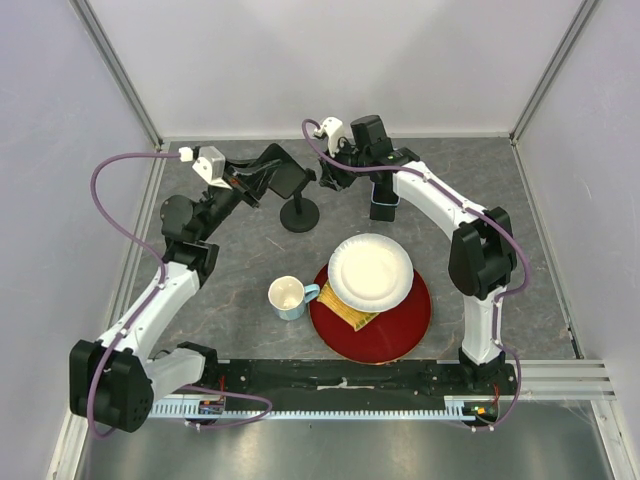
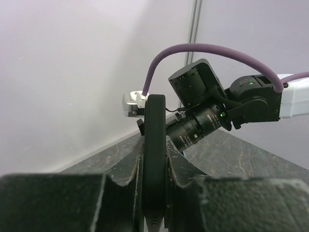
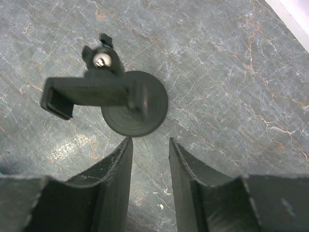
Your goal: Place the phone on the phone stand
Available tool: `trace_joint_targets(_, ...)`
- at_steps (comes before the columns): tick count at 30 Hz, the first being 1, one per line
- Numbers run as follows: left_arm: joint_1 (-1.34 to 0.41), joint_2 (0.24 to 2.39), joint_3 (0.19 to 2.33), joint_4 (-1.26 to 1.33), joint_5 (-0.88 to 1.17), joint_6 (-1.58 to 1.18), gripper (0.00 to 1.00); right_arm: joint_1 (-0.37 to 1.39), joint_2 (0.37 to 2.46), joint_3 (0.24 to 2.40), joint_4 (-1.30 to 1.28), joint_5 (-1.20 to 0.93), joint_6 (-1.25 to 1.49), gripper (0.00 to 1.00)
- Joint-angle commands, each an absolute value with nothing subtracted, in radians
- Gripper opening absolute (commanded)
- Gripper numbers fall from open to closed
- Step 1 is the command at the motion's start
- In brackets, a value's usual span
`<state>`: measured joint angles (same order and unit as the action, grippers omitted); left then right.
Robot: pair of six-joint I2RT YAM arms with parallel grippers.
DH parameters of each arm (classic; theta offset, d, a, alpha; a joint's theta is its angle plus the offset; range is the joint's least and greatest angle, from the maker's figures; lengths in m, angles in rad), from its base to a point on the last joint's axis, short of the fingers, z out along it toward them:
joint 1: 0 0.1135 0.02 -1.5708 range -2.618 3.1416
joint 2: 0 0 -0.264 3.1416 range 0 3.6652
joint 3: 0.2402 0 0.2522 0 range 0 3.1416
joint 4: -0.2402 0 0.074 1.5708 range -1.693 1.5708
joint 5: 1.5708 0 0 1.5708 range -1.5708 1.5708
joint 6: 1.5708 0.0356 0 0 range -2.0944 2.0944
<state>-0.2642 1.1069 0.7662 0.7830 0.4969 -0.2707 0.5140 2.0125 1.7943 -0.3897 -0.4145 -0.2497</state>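
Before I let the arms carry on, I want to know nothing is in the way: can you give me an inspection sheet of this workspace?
Surface: grey marbled table.
Job's things: phone, seen edge-on in the left wrist view; phone stand upright, its cradle empty.
Clutter: mug; white plate on a red plate, with a yellow item between them.
Grippers: left fingers shut on the phone; right fingers open near the stand, holding nothing.
Cables: purple cable loops off the left arm; another on the right arm.
Surroundings: pale walls, metal frame posts.
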Motion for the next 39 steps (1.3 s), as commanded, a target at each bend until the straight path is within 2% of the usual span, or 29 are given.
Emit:
trace_joint_targets(1,-0.264,1.081,0.792,0.888,0.456,-0.21,0.02,0.514,1.993,1.815,-0.351,-0.431,-0.252,0.44)
trace_joint_targets(6,-0.264,1.144,0.819,0.897,0.503,-0.225,0.02,0.485,1.979,1.789,-0.341,-0.491,-0.242,0.49)
trace_joint_targets(9,-0.262,1.134,0.792,0.946,0.459,-0.25,0.02,0.482,1.986,1.781,-0.308,-0.523,-0.224,0.45)
trace_joint_targets(11,-0.262,1.118,0.781,0.956,0.449,-0.249,0.02,0.482,1.988,1.749,-0.234,-0.546,-0.186,0.4)
trace_joint_targets(16,-0.262,1.089,0.752,0.963,0.376,-0.239,0.02,0.486,1.951,1.615,0.047,-0.549,-0.114,0.4)
trace_joint_targets(32,-0.262,1.095,0.741,0.986,0.364,-0.258,0.02,0.495,1.836,1.313,0.448,-0.462,-0.086,0.41)
trace_joint_targets(39,-0.262,1.097,0.744,0.994,0.373,-0.27,0.02,0.502,1.851,1.293,0.52,-0.465,-0.064,0.41)
